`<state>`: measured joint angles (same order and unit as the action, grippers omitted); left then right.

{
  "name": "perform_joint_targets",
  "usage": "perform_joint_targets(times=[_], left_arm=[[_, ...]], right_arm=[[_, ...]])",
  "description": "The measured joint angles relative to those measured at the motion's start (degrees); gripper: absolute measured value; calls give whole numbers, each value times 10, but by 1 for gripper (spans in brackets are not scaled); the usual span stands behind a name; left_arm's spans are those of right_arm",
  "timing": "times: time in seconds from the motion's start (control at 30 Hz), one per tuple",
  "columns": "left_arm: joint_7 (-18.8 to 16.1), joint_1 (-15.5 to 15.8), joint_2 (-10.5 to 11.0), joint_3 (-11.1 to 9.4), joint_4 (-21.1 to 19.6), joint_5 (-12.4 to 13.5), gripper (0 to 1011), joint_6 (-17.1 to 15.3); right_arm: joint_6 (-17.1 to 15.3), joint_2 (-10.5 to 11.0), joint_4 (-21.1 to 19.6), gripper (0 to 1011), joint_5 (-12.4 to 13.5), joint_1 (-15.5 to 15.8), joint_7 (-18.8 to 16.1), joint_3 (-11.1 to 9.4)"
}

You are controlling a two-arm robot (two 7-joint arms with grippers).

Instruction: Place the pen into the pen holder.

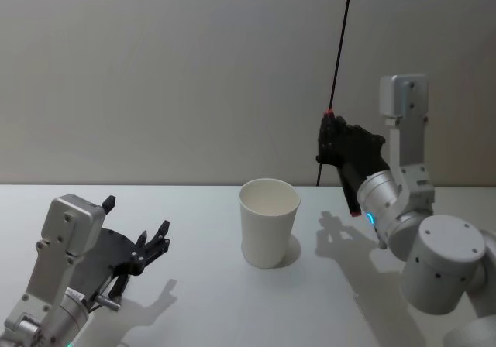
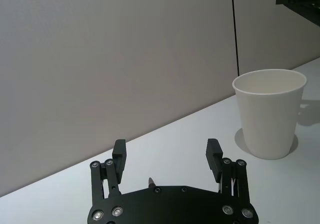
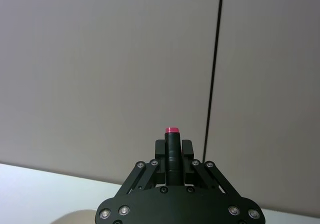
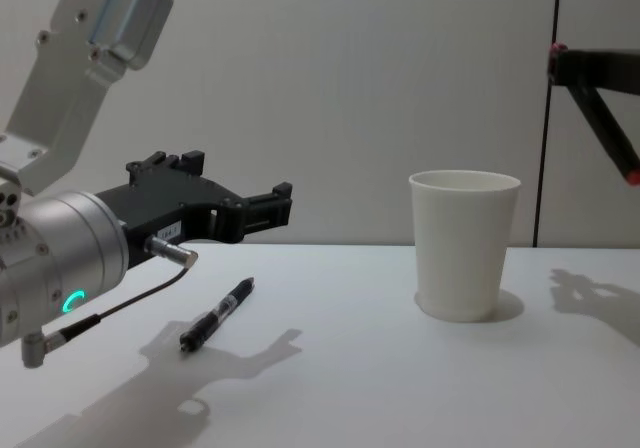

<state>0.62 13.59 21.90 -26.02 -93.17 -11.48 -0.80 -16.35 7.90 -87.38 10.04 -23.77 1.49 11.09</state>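
The pen holder is a plain white paper cup standing upright mid-table. My right gripper hangs raised to the right of the cup and above its rim, shut on a dark pen with a red end that sticks out past the fingertips. A second black pen lies flat on the table at the left. Just above that pen, my left gripper hovers open with nothing between its fingers, left of the cup.
The white table runs back to a plain grey wall with a thin black vertical seam behind the right gripper. There is bare tabletop between the lying pen and the cup.
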Motion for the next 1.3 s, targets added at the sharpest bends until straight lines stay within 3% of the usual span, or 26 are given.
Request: perform_joint_targets(times=[0.23, 0.7, 0.97, 1.3], left_arm=[[0, 0, 0, 0, 0, 0, 1004, 0], [0, 0, 0, 0, 0, 0, 1004, 0], [0, 0, 0, 0, 0, 0, 1004, 0], [0, 0, 0, 0, 0, 0, 1003, 0]], right_arm=[[32, -10, 3, 193, -6, -1, -8, 9], [138, -39, 22, 193, -23, -21, -29, 36], [201, -65, 60, 193, -38, -44, -41, 60], [237, -89, 107, 193, -58, -63, -42, 77]])
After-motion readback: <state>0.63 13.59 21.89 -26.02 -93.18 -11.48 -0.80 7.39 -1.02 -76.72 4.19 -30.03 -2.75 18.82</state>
